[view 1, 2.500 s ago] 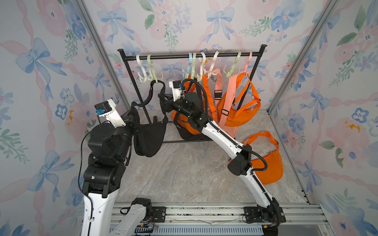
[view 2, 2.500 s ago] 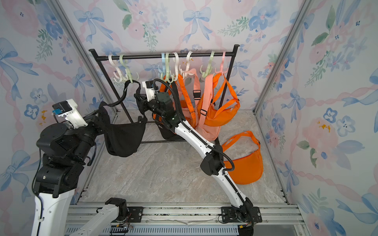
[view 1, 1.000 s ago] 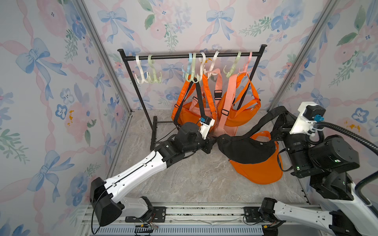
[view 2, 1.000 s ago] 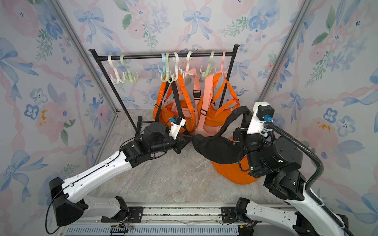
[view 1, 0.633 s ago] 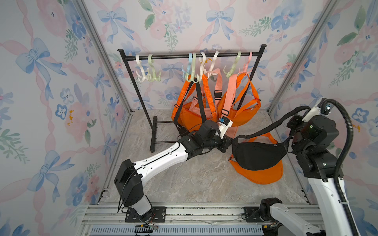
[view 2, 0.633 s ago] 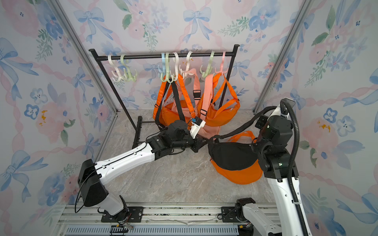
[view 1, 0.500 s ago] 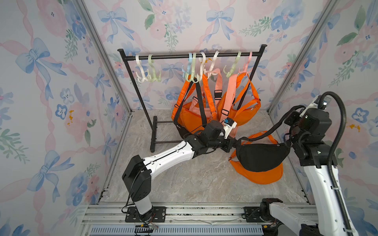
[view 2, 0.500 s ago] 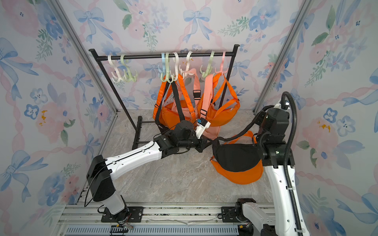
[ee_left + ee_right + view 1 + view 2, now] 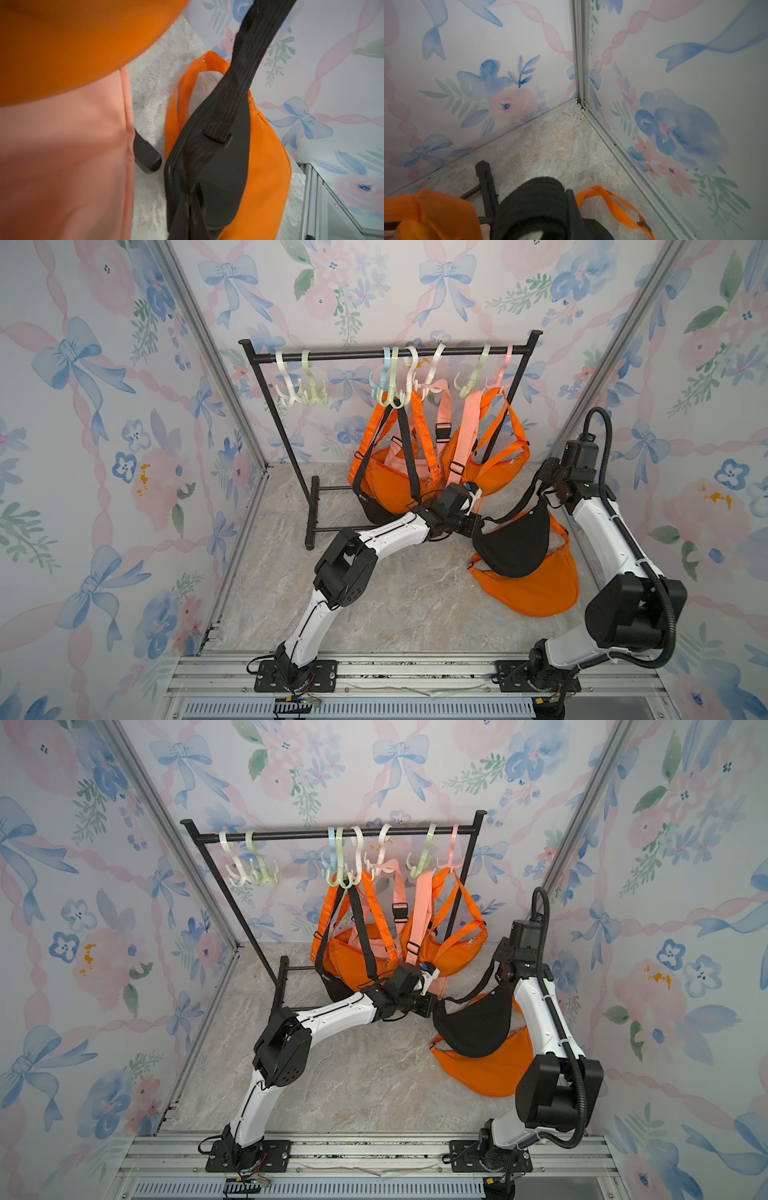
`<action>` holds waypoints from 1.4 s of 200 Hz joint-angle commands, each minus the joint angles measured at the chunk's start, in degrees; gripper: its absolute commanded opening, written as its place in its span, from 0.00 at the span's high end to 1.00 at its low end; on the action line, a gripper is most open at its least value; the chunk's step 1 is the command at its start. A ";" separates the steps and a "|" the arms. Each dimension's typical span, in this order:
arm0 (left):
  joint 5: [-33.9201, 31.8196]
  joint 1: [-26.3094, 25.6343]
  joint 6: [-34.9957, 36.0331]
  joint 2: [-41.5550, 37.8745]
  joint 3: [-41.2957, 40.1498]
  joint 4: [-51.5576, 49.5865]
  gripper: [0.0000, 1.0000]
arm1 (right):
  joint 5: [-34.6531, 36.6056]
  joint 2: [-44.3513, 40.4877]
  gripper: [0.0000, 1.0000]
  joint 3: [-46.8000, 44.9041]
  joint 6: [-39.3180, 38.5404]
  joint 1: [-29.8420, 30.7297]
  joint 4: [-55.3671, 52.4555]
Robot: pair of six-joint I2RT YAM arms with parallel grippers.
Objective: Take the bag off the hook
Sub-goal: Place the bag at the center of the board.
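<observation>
Since the earliest picture the black bag (image 9: pixel 515 545) has come away from under the hooks at the left end of the rack (image 9: pixel 374 353) and crossed to the right side of the cell. In the last half second it has sunk lower, over the orange bag on the floor (image 9: pixel 536 593). It is off its hook, so what is left for you is the set-down and release, and that is where I would expect trouble. Your left gripper (image 9: pixel 473 526) is clamped tight on the bag's end nearest the rack, where the strap (image 9: pixel 245 68) is sewn in. It sits just beside the hanging orange bags (image 9: pixel 390 489), and a pink bag (image 9: pixel 62 145) fills much of the left wrist view. Pull that arm back carelessly and you could catch that bag and drag it off the rack. Your right gripper (image 9: pixel 549 492) is closed on the far run of the strap, near the right wall. In the right wrist view the webbing looks draped over the fingers, so it may cling when the jaws part. The black bag hangs between and below the two grippers, and its lower edge seems to rest on the orange bag on the floor. Once let go it may slide off that fabric.
</observation>
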 commanded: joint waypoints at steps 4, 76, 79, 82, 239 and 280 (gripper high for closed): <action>-0.90 1.51 -0.17 1.11 5.75 -1.78 0.98 | -3.49 2.41 1.00 7.24 -0.32 -1.12 4.01; -3.59 1.36 0.61 0.90 8.66 -4.43 0.74 | -4.25 3.68 0.90 8.10 1.39 -2.10 2.15; -3.62 1.22 0.60 0.80 8.37 -4.45 0.72 | -4.16 2.79 0.89 7.35 1.57 -2.17 2.46; -3.58 1.10 0.60 0.76 8.05 -4.46 0.69 | -3.99 2.09 0.88 6.50 1.90 -2.18 2.79; -13.53 -3.36 1.37 -17.87 -7.26 -4.56 0.02 | -2.25 -25.46 0.42 -22.17 5.85 3.56 -4.12; -21.89 -1.16 2.44 -31.73 -18.01 -4.05 0.02 | -4.75 -30.87 0.42 -26.44 0.24 12.84 -2.90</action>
